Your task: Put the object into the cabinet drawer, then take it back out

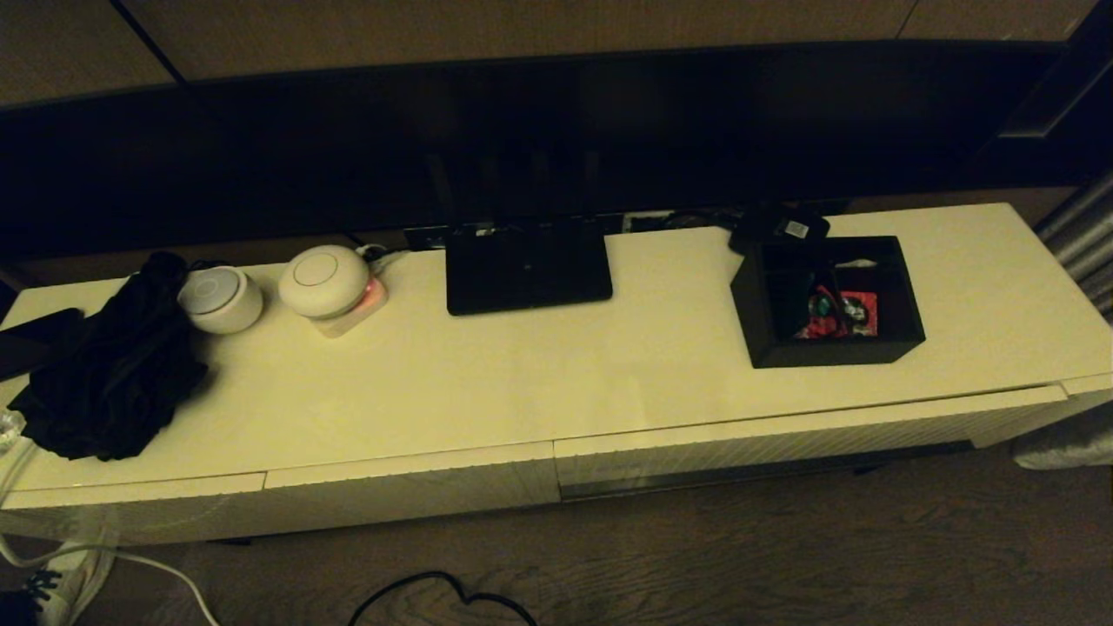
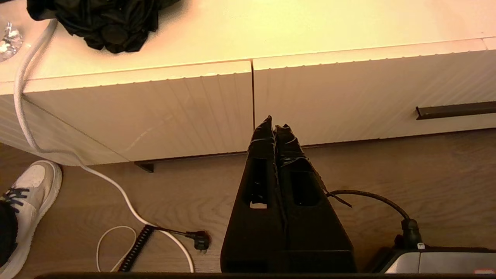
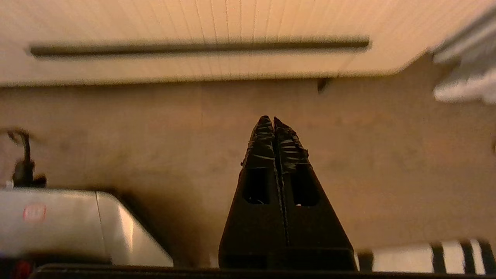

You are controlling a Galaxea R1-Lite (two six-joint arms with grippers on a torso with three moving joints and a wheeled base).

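Cream-white cabinet drawer (image 1: 783,448) sits shut, its dark handle slot facing the floor-level right gripper (image 3: 273,121) and left gripper (image 2: 273,123), both closed on nothing. Black object (image 1: 826,303) waits on the cabinet top above; a pull with closed fingertips could slip off the shallow slot.

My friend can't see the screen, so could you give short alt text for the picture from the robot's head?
A black divided box holding red packets sits on the right of a long cream cabinet top, above the wide shut drawer. A black router, two round white devices and dark cloth lie further left.
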